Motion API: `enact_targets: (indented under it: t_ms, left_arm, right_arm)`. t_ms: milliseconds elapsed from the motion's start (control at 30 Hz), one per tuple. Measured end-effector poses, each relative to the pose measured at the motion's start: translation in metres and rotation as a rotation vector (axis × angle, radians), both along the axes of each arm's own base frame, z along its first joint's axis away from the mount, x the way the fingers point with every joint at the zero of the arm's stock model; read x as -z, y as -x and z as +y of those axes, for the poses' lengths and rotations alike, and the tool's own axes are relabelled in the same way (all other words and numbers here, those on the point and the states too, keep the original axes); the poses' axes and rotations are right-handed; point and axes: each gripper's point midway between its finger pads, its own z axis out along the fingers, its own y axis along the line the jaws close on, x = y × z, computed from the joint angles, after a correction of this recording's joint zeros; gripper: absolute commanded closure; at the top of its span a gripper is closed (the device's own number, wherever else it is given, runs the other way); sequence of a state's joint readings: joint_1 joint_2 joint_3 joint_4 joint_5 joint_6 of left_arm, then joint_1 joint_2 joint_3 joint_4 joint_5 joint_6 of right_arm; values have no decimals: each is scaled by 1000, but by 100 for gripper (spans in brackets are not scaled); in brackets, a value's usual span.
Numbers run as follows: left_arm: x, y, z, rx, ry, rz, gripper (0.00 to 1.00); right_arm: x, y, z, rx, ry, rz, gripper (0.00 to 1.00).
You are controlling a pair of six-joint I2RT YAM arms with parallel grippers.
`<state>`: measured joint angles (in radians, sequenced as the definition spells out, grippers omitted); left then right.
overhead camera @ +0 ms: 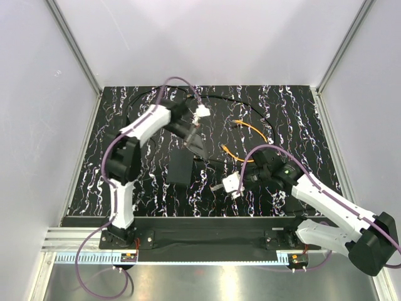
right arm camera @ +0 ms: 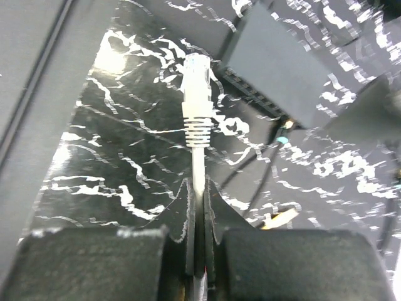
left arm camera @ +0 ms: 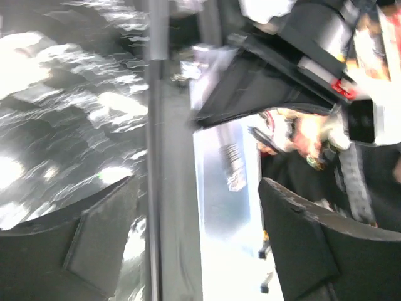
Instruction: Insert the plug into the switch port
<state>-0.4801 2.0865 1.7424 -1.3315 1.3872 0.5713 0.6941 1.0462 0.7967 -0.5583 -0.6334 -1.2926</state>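
White plug [right arm camera: 196, 100] poked ahead of the right pincer [right arm camera: 196, 194], which pinched its cable [right arm camera: 198, 166] so the nose was free, aimed at the switch port [right arm camera: 254, 94] close ahead; left pincer [left arm camera: 199, 188] stood spread, empty.

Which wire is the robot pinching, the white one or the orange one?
The white wire: the right tool pinches it behind its plug, which points toward the black box. The orange wire lies loose, untouched.

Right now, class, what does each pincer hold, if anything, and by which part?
The right pincer holds the white plug by its cable, just behind the ribbed boot. The left pincer is open, with nothing seen in it.
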Motion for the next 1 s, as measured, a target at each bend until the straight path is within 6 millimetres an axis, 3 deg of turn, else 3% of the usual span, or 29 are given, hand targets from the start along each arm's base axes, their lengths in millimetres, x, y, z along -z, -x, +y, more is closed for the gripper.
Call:
enact_targets:
  t_ms: [33, 133, 200, 267, 333, 433, 500, 600, 667, 767, 833, 900, 1000]
  left_arm:
    - [2, -14, 10, -43, -48, -25, 3]
    - [-1, -49, 38, -185, -183, -131, 1]
    - [-19, -68, 57, -295, -238, -249, 1]
    - [-38, -75, 72, -385, -236, -387, 1]
    - [-60, -66, 93, -471, -227, -536, 1]
    - [-89, -35, 115, -558, -175, -771, 1]
    - [-94, -12, 120, -574, -128, -883, 9]
    - [-85, 15, 120, -585, -69, -894, 27]
    - [-64, 22, 112, -604, -54, -761, 27]
    - [-16, 29, 91, -618, -85, -480, 27]
    - [14, 47, 75, -595, -117, -318, 27]
    - [23, 69, 60, -558, -116, -217, 27]
    - [11, 80, 39, -539, -61, -145, 28]
  right_arm:
    - [2, 2, -1, 8, 7, 21, 100]
    - [5, 6, -4, 46, 13, 79, 100]
    - [5, 8, -5, 79, 21, 132, 100]
    - [3, 9, -5, 112, 31, 189, 100]
    - [3, 9, -3, 141, 35, 241, 100]
    - [6, 18, -4, 178, 42, 339, 100]
    - [7, 25, -5, 201, 46, 407, 100]
    - [8, 32, -4, 237, 46, 489, 100]
    - [9, 34, -3, 256, 48, 527, 100]
    - [11, 35, -2, 288, 58, 575, 100]
    - [9, 33, 0, 302, 58, 594, 100]
    - [6, 31, 3, 311, 57, 608, 100]
    - [2, 29, 6, 322, 57, 630, 100]
